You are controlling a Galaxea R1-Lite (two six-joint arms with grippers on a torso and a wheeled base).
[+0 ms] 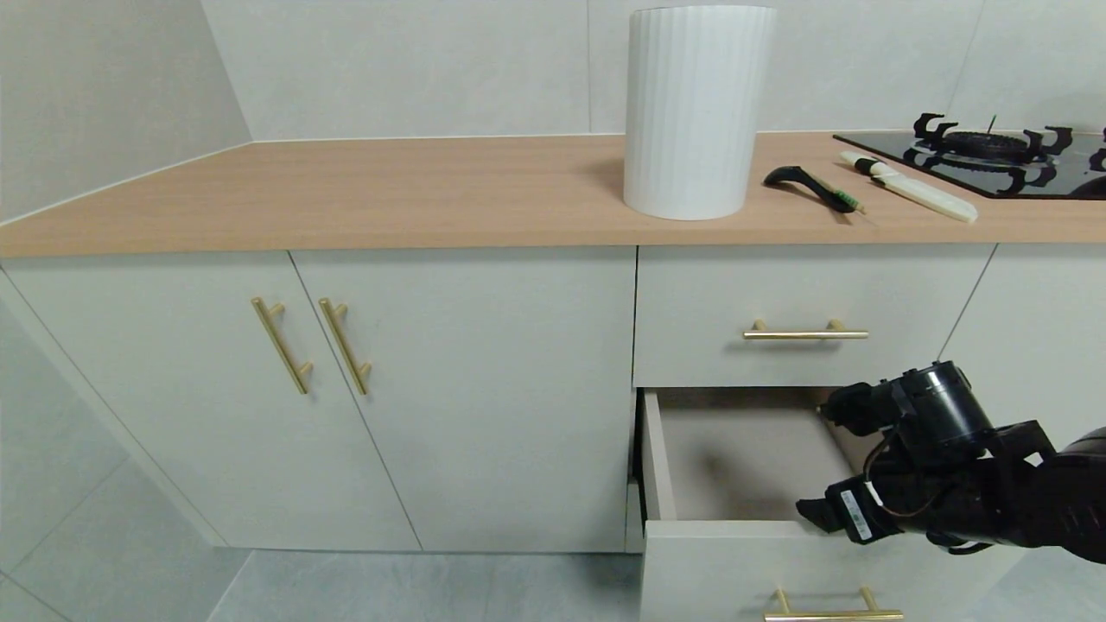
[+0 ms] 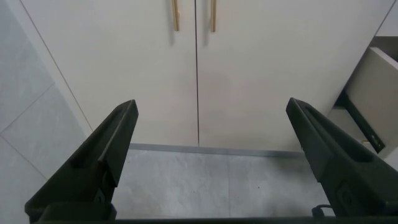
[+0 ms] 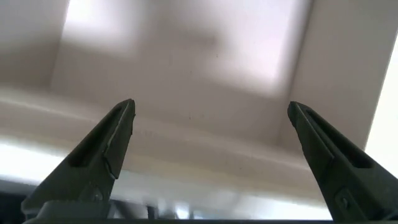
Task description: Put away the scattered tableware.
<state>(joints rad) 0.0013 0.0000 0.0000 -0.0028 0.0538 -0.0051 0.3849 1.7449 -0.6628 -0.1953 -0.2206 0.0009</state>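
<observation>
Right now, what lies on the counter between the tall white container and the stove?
In the head view, two utensils: a black-handled tool nearer the white container, and a white knife beside the stove.

3 cams: head high and back, both wrists low.
Head cam looks fwd/down from mid range over countertop (image 1: 389, 190) and cabinet fronts. L wrist cam, low, faces double doors (image 2: 199, 68) and floor (image 2: 205, 180). R wrist cam, v. close, looks into open drawer (image 3: 186, 68). Head + L wrist share the doors; all 3 catch the drawer.
</observation>
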